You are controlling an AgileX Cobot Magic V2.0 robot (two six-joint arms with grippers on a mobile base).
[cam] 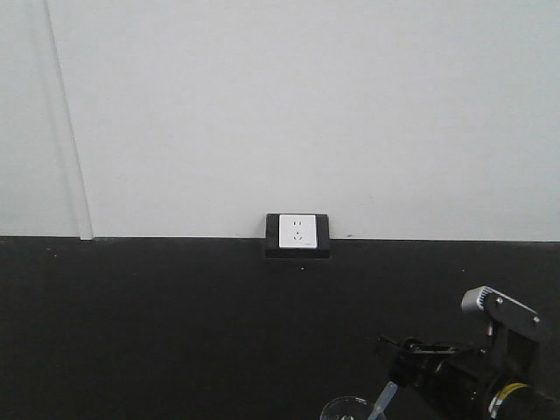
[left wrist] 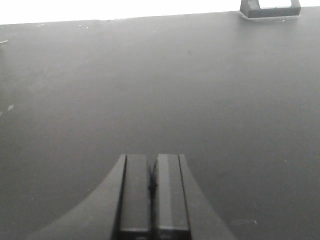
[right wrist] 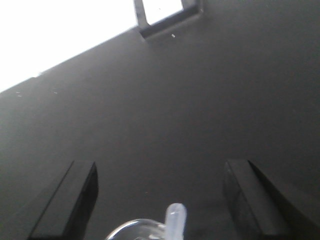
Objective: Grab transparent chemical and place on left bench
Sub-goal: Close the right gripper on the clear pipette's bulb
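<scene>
The transparent chemical, a clear glass beaker [cam: 346, 409] with a colourless pipette [cam: 385, 400], stands at the bottom edge of the front view on a black worktop. In the right wrist view its rim [right wrist: 132, 230] and pipette tip [right wrist: 175, 219] sit low between my right gripper's fingers [right wrist: 75, 200]. My right gripper [right wrist: 160, 170] is open wide, its jaws standing apart from the glass on either side; it also shows in the front view [cam: 407, 354]. My left gripper [left wrist: 152, 161] is shut and empty over bare worktop. The left bench with white bins is out of view.
The black worktop [cam: 175, 332] runs along a white wall and carries a white wall socket in a black frame [cam: 297, 234], also seen in the left wrist view [left wrist: 270, 7] and the right wrist view [right wrist: 165, 12].
</scene>
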